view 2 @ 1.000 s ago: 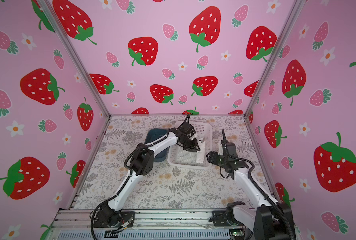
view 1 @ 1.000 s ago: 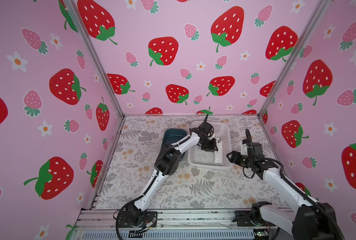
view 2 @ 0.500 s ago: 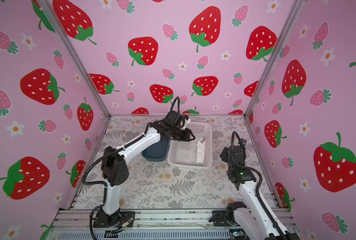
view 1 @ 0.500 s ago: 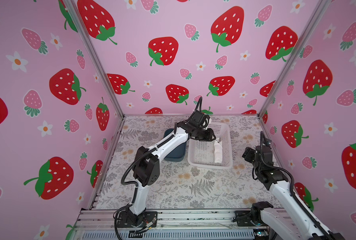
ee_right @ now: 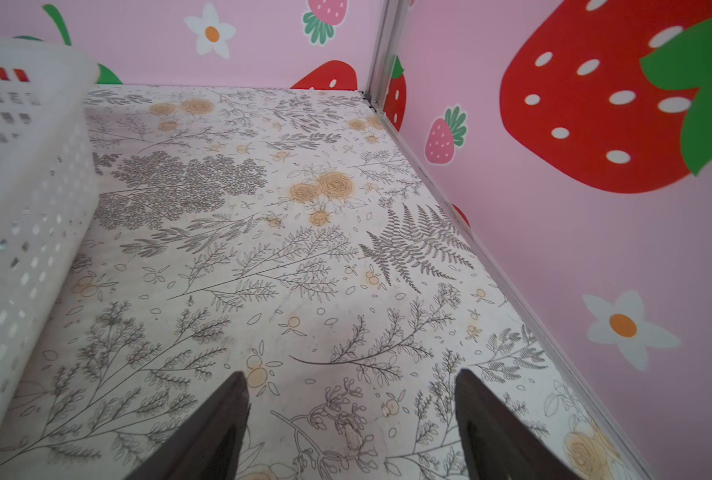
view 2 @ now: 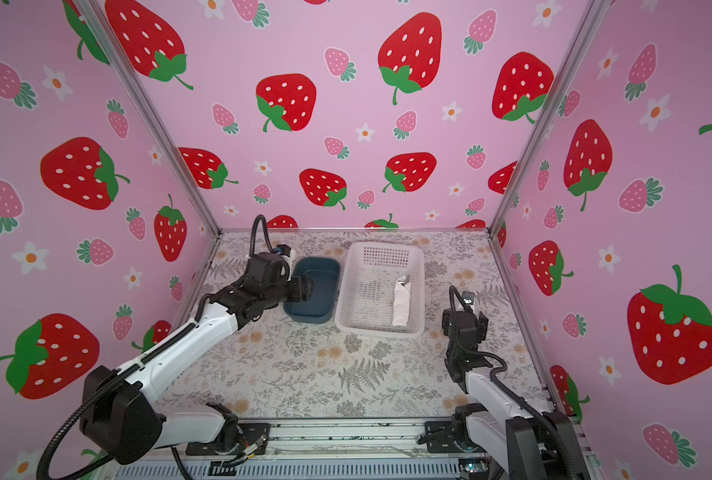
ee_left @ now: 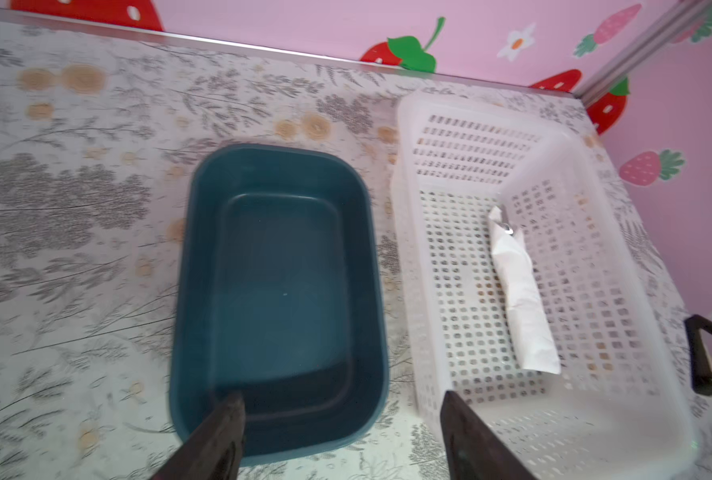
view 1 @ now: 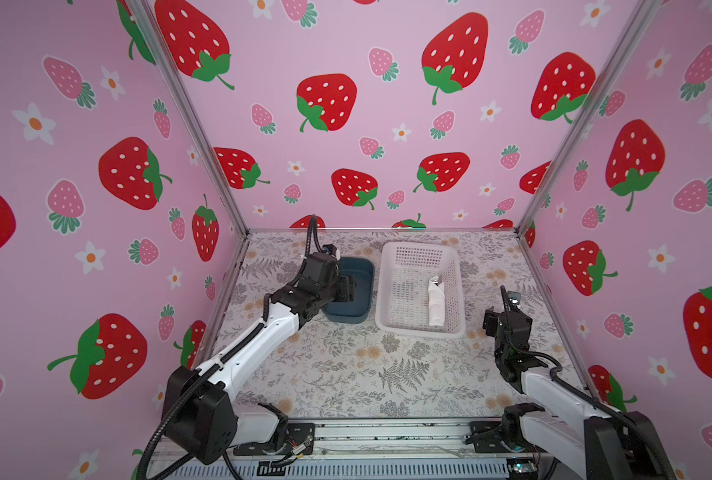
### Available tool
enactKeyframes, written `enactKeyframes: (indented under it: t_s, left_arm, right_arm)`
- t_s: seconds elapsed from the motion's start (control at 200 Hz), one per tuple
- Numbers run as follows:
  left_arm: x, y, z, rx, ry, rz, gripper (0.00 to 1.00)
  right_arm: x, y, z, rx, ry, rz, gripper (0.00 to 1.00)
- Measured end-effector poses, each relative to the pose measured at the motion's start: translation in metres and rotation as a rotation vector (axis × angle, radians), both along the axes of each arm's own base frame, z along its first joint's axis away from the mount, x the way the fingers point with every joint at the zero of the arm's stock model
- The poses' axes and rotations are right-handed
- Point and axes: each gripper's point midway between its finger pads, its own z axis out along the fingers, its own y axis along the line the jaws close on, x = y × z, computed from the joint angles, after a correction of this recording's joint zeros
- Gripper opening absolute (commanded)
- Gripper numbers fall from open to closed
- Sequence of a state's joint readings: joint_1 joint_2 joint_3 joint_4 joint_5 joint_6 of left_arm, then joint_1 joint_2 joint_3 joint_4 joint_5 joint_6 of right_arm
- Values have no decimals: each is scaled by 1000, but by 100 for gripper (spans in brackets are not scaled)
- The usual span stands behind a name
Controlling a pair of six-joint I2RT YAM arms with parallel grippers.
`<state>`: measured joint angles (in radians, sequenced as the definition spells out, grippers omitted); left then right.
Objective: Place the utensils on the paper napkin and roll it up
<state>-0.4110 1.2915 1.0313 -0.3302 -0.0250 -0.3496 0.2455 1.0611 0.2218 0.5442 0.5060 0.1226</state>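
The paper napkin (view 1: 436,306) (view 2: 400,306) (ee_left: 521,299) lies rolled into a white tube inside the white perforated basket (view 1: 418,332) (view 2: 377,331) (ee_left: 404,249), along its right wall. A silver tip of the utensils (ee_left: 506,227) peeks from the roll's far end; the rest is wrapped and hidden. My left gripper (view 1: 348,289) (view 2: 304,289) (ee_left: 343,399) hangs open and empty over the blue tub (view 1: 362,286) (view 2: 325,282) (ee_left: 279,270). Open too, my right gripper (view 1: 508,324) (view 2: 465,326) (ee_right: 351,376) holds nothing and hovers over bare tabletop right of the basket.
The blue tub holds nothing and stands just left of the basket. In the right wrist view the basket (ee_right: 34,166) shows at one side and the pink side wall (ee_right: 595,249) is close on the other. The floral tabletop (view 1: 366,365) stretches toward the front rail.
My left gripper left the basket, moved left over the blue tub and opened. My right arm drew back from the basket's right edge. The roll stays lying in the basket.
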Motion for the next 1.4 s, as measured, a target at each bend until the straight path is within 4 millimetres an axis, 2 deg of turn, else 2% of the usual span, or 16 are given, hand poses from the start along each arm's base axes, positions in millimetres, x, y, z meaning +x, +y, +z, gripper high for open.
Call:
enactKeyframes:
  t_s: [0.07, 0.17, 0.28, 0.37, 0.505, 0.615, 0.755, 0.785, 0.825, 0.9, 0.97, 1.096, 1.251, 1.396]
  left_arm:
    - [-2, 30, -1, 19, -21, 72, 100]
    - [-6, 70, -8, 40, -30, 187, 99]
    - [-13, 104, -21, 65, -15, 286, 99]
    - [-15, 124, -29, 86, -1, 354, 99]
    - [-13, 147, -26, 111, -17, 437, 99]
    - [-13, 163, -25, 128, -42, 491, 99]
    - [-20, 179, -41, 176, -43, 538, 99]
    - [-21, 181, -45, 187, -40, 544, 99]
    - [-22, 184, -49, 201, -38, 547, 99]
    - [-22, 188, -53, 218, -41, 551, 99]
    - [-18, 193, -53, 233, -58, 560, 99]
    - [-7, 205, -62, 278, -60, 592, 99]
    - [5, 217, -90, 310, -9, 603, 99]
    - [18, 214, -108, 272, -29, 572, 100]
  right_arm:
    - [4, 5, -3, -13, -17, 37, 80]
    - [9, 12, -11, -29, -17, 82, 81]
    - [17, 20, -8, -38, -47, 132, 81]
    - [24, 26, -3, -42, -87, 170, 82]
    - [31, 35, 1, -61, -118, 228, 83]
    - [36, 34, 10, -53, -166, 241, 83]
    - [39, 24, 21, -21, -238, 239, 87]
    - [38, 24, 18, -16, -249, 244, 93]
    - [36, 25, 10, -10, -246, 253, 94]
    - [33, 26, -14, 0, -184, 257, 100]
    - [38, 24, -16, 2, -168, 231, 100]
    - [60, 16, 7, 16, -231, 162, 100]
    - [60, 11, 6, 19, -225, 129, 100]
    - [60, 9, 4, 17, -215, 117, 100]
